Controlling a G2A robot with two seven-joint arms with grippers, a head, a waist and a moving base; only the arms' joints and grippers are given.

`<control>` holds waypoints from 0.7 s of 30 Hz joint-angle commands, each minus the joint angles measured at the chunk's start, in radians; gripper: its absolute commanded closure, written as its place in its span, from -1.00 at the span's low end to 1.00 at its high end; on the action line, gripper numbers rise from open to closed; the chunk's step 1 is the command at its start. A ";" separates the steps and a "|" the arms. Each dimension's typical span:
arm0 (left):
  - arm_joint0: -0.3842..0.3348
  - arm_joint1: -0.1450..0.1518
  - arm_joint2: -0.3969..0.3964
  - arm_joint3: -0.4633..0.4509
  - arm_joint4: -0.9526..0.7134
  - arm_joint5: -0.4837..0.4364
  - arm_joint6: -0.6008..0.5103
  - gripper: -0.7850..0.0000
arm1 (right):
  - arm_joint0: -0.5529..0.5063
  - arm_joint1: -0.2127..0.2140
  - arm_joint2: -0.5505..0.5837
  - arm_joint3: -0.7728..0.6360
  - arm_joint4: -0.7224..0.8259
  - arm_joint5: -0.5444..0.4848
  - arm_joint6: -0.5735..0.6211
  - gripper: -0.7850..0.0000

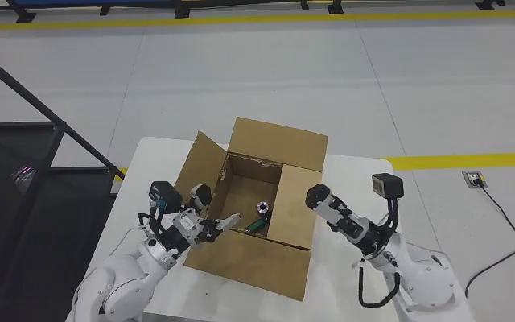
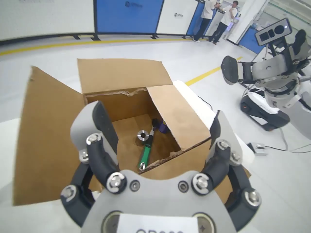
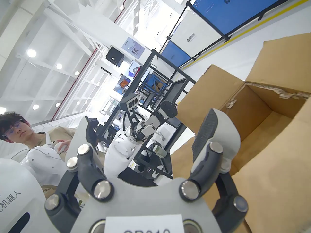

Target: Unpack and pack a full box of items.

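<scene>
- The plain corrugated cardboard box (image 1: 256, 262) is an even tan-brown inside and out.
- The slim green-handled tool (image 2: 145, 152) in it is bright green with silver metal ends.
- The short shiny metal cylinder (image 2: 142, 137) is silver with a dark hole on top.
- The small ribbed purple object (image 2: 162, 127) is dark violet.
- The left gripper (image 2: 158, 112) has pale grey shells, black pads and silver screws.
- The right gripper (image 3: 150, 118) has the same colours, and its pad (image 3: 204, 132) is dark grey and finely ribbed.
- The rounded white table (image 1: 157, 153) is plain.
- The glossy floor (image 1: 322, 72) is pale grey, crossed by a yellow stripe (image 1: 451, 161).

Purple item (image 2: 162, 127) half behind flap (image 2: 178, 118)
</scene>
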 commanded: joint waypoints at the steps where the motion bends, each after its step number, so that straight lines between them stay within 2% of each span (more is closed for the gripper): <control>1: -0.079 -0.004 0.037 0.093 -0.143 -0.008 -0.079 -1.00 | -0.036 0.006 0.044 -0.011 0.011 -0.006 0.001 -1.00; 8: -0.252 -0.020 0.173 0.298 -0.266 0.002 -0.257 -1.00 | -0.135 0.023 0.156 -0.031 0.051 -0.029 -0.007 -1.00; 13: -0.348 -0.039 0.267 0.419 -0.318 0.009 -0.296 -1.00 | -0.173 0.031 0.194 -0.035 0.068 -0.038 -0.004 -1.00; 21: -0.461 -0.072 0.381 0.560 -0.399 0.045 -0.324 -1.00 | -0.177 0.041 0.208 -0.023 0.088 -0.040 0.009 -1.00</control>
